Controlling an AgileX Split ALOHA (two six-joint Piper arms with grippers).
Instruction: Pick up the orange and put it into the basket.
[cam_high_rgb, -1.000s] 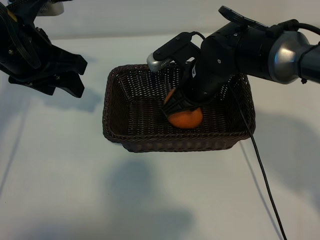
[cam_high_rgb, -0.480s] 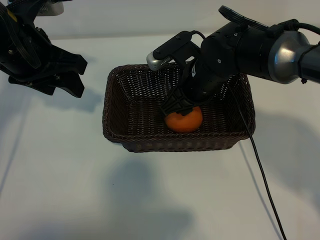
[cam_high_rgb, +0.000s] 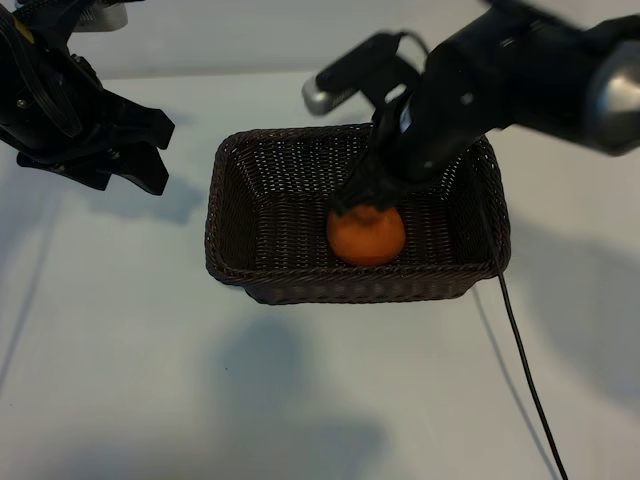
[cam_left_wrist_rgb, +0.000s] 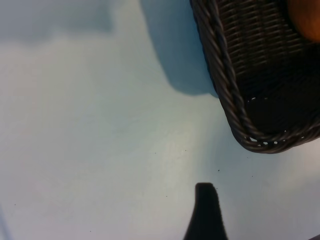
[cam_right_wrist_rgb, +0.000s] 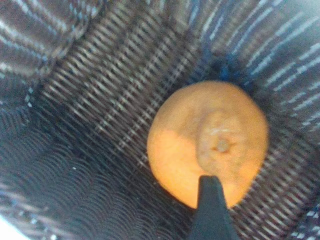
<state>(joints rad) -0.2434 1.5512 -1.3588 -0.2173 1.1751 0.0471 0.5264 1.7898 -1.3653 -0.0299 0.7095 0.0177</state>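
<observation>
The orange (cam_high_rgb: 367, 236) lies on the floor of the dark woven basket (cam_high_rgb: 215, 230), near its middle. My right gripper (cam_high_rgb: 366, 198) hovers just above the fruit, open and off it. In the right wrist view the orange (cam_right_wrist_rgb: 210, 140) rests knob-up on the basket's weave (cam_right_wrist_rgb: 100, 125), and one dark fingertip (cam_right_wrist_rgb: 212, 197) crosses in front of it; the other finger is out of frame. My left gripper (cam_high_rgb: 150, 150) hangs open over the table left of the basket. Its wrist view shows one fingertip (cam_left_wrist_rgb: 205, 195), the basket's corner (cam_left_wrist_rgb: 235, 110) and a sliver of the orange (cam_left_wrist_rgb: 305, 17).
A black cable (cam_high_rgb: 525, 370) trails from the right arm across the white table to the front right. Bare table surrounds the basket on the left and front.
My right gripper has opened, let go of the orange and lifted slightly. The orange now sits on the basket floor. The left arm has not moved.
</observation>
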